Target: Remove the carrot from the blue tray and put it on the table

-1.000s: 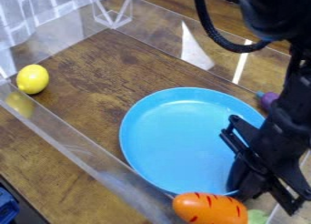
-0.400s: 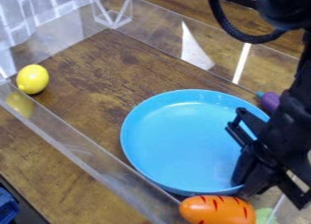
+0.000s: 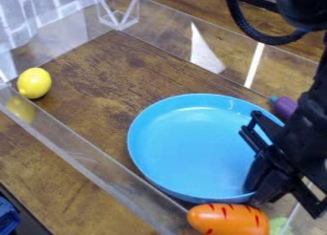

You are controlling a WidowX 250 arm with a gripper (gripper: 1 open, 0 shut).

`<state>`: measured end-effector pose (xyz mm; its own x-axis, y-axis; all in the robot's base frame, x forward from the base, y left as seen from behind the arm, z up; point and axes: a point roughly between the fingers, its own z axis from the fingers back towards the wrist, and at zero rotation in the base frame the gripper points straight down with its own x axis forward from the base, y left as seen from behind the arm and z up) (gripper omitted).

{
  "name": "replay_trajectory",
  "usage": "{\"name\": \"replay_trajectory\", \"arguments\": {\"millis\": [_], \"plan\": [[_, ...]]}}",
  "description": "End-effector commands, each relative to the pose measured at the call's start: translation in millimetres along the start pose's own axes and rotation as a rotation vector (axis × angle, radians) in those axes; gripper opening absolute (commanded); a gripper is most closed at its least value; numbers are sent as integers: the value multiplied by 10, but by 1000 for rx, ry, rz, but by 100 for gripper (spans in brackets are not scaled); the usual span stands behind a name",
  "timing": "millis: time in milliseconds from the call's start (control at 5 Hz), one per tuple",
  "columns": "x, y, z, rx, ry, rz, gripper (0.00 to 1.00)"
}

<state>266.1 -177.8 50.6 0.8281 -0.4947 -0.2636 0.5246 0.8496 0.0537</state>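
Carrot point(image 3: 228, 220) sits at the bottom edge of the frame, right of centre, just outside the near rim of the blue tray point(image 3: 179, 148). Its long axis runs roughly left–right across the picture, the rounded orange end toward the left and the pale green end toward the right; the lower part is cut off by the frame edge. It lies close to the clear acrylic wall point(image 3: 90, 153) that runs diagonally along the table's near side, so little room is left on that side.

Gripper point(image 3: 274, 196) is the black assembly at lower right, directly above and right of the carrot, overlapping the tray's right rim. Fingers are pressed together; whether they pinch the carrot's green end cannot be told from this view.

Tray interior is bare. The table point(image 3: 115, 76) has open wood at upper left. A yellow ball point(image 3: 34, 82) rests at the left wall, well apart.
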Motion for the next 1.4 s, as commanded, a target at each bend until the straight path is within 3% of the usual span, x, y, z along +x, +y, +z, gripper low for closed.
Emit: {"name": "replay_trajectory", "arguments": {"millis": [0, 200, 600, 1000, 1200], "plan": [[38, 62, 145, 8, -41, -51, 0], [30, 73, 165, 22, -35, -94, 0], [-115, -1, 207, 16, -10, -36, 0], [18, -71, 132, 59, 0, -172, 0], [-68, -132, 61, 85, -2, -260, 0]]}}
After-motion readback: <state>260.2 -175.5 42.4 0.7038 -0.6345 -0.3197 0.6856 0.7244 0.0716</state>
